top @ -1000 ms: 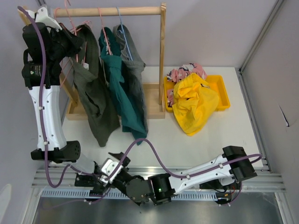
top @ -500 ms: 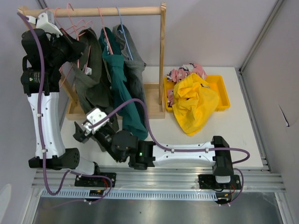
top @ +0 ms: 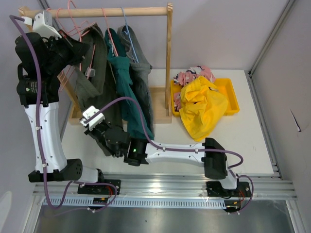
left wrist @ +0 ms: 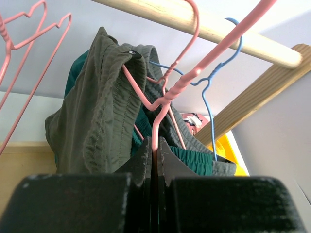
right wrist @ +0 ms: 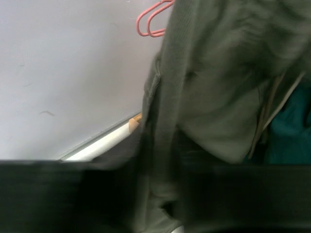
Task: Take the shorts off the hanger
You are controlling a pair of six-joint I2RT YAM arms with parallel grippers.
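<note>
Left hand (left wrist: 154, 158) is pinching tight on the wire of a pink hanger (left wrist: 167, 99), high at the left end of the wooden rack (top: 116, 11) and close to the side wall. Olive green shorts (left wrist: 102, 116) are hanging from that hanger by the waistband. Right hand (right wrist: 155, 194) is reaching level into the olive cloth from the front, which is running down between its blurred fingers; whether it is clamping I cannot tell.

Just beside the olive pair, teal shorts (top: 126, 92) and grey shorts (top: 141, 68) are hanging, so three pairs are on the rack. One blue hanger (left wrist: 233, 53) is showing; the pink ones are too tangled to count. Right of the rack's post, yellow shorts (top: 201, 104) are spilling over the near rim of one yellow bin (top: 232, 94), with pink patterned shorts (top: 192, 75) lying behind them. White desk (top: 243, 141) is showing from the bin to the right edge and along the near edge.
</note>
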